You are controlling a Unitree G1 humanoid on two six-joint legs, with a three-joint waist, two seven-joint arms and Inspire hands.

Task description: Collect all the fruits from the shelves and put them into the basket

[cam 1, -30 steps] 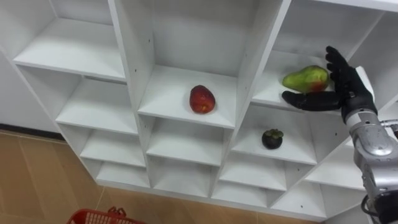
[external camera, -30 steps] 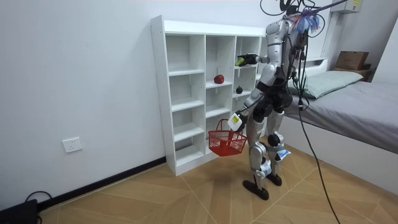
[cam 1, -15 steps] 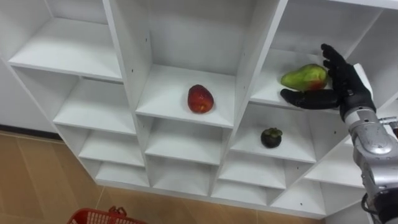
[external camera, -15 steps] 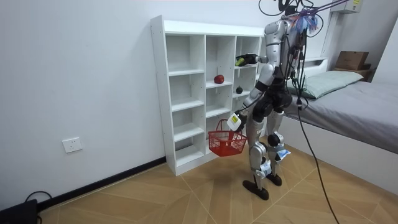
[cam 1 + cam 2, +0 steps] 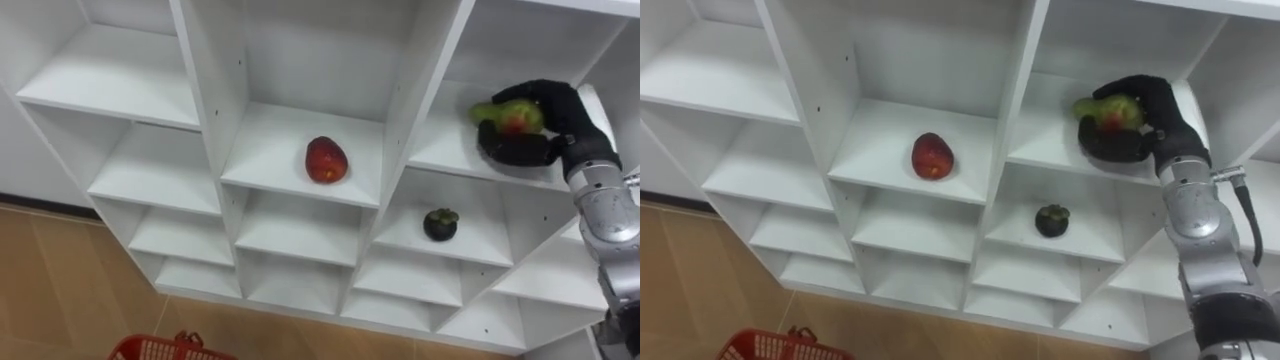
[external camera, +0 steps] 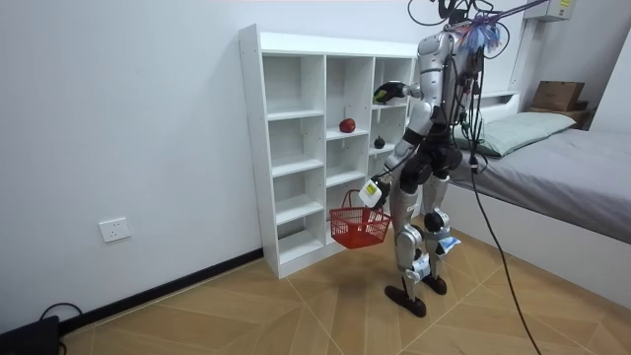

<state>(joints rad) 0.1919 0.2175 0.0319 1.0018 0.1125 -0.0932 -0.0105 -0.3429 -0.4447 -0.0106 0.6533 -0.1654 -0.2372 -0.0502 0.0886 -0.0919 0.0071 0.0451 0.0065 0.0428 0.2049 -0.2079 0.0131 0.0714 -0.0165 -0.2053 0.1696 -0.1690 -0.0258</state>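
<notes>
White wall (image 6: 128,118), wood floor (image 6: 296,316), bed (image 6: 582,168)

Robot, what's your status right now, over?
Right hand shut on green fruit in closet. Left hand carries red basket. Red fruit, dark fruit lower down; nothing blocking.

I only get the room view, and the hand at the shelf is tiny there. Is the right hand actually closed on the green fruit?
Observer: Yes. In the eye views the right hand has its fingers curled round the green fruit, in the third column of the closet.
Operator: Is that fruit all green?
Observer: No, a red patch shows on it between the fingers.
Operator: And the dark fruit?
Observer: The dark fruit sits upright, leafy cap on top, alone in the compartment just below the hand.
</notes>
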